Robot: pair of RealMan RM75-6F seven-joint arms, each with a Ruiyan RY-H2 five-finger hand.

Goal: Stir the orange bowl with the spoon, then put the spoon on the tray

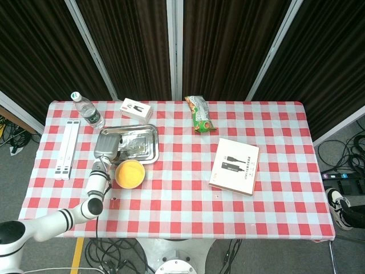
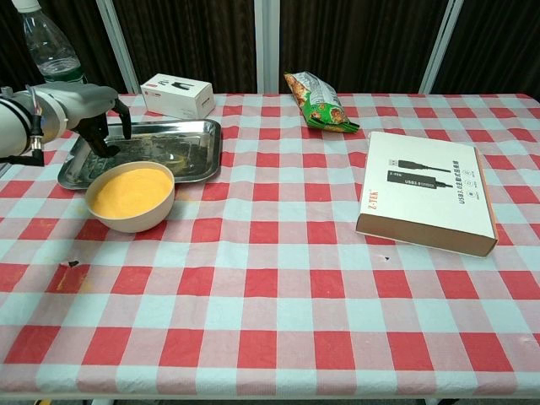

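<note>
Looking down from the head view, the left hand [image 1: 106,147] hangs over the left end of the metal tray [image 1: 145,153], palm down, its arm rising from the lower left corner. Just in front of the tray sits the orange bowl [image 1: 129,173]. A water bottle [image 1: 87,110] stands behind the tray's left corner, a small white box [image 1: 136,108] lies behind the tray, and a pair of white strips [image 1: 67,148] lie near the table's left edge. A green snack bag [image 1: 200,114] rests at the rear middle and a flat white carton [image 1: 234,166] lies right of centre.

In the chest view the left hand [image 2: 89,108] is low over the tray [image 2: 202,165], fingers [image 2: 107,139] pointing down and reaching to the tray floor. The spoon [image 2: 173,154] shows only as a faint clear shape lying on the tray floor to the right of those fingers; I cannot tell whether the hand grips it or has let go. The bowl [image 2: 131,197] stands just in front of the tray. The right hand shows in neither view.
</note>
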